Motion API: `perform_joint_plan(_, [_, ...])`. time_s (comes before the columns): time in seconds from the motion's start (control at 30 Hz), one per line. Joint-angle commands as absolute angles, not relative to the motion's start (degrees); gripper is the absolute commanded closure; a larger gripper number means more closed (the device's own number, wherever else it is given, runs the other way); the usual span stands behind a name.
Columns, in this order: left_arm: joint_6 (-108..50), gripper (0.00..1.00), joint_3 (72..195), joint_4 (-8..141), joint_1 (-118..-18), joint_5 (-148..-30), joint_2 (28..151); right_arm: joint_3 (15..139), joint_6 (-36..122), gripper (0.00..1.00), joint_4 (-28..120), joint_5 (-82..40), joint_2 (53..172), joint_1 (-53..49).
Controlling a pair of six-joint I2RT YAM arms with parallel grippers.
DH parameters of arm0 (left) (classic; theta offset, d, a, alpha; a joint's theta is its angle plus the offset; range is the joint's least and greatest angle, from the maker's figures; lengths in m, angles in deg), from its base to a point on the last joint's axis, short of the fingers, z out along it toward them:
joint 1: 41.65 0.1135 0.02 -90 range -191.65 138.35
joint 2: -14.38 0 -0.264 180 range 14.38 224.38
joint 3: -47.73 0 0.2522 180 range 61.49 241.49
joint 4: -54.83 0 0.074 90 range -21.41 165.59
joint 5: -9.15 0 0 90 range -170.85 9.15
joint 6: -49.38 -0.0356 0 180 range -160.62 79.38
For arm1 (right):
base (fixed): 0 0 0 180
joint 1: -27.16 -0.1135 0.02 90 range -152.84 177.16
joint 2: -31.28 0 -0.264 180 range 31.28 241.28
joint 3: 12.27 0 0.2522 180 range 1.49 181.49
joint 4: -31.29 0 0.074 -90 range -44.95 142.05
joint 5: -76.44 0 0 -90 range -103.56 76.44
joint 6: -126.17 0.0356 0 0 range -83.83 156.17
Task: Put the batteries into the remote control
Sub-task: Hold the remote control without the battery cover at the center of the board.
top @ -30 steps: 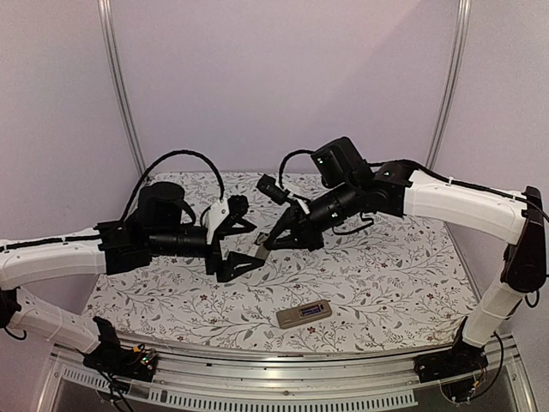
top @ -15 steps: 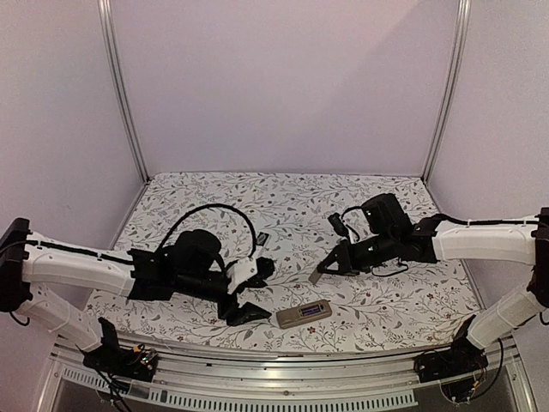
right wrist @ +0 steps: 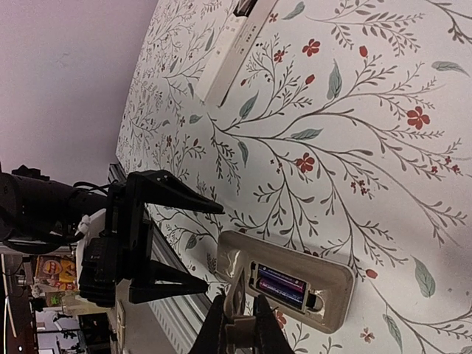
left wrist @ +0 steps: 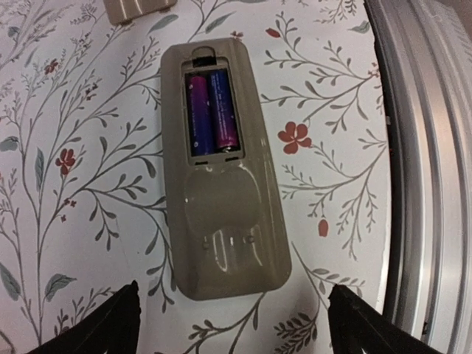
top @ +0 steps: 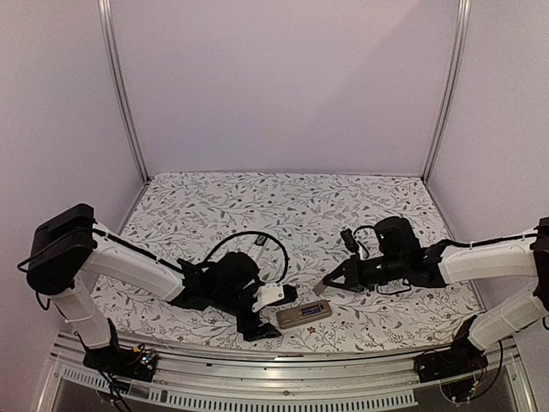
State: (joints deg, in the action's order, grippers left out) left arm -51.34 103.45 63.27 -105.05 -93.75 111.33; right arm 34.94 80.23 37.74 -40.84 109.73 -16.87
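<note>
Both batteries were seated in the remote, laid back-up on the desk. The left tool was spread apart over it, the right tool clamped on the cover. Unsteadied, the remote could be shoved askew as the cover was fitted.

Edges cut off the left fingers below and a beige piece above.
</note>
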Motion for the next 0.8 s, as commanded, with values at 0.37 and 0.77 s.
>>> perform_joint_plan(0.37, [-47.80,0.25,109.10,61.65,-111.63,-85.39,120.04,27.48,85.68,1.00,28.14,-43.14,107.09,-17.00])
perform_joint_plan(0.77, [-39.35,0.37,110.21,63.44,-113.80,-81.50,123.09,28.40,82.57,1.00,21.59,-50.59,113.97,-17.31])
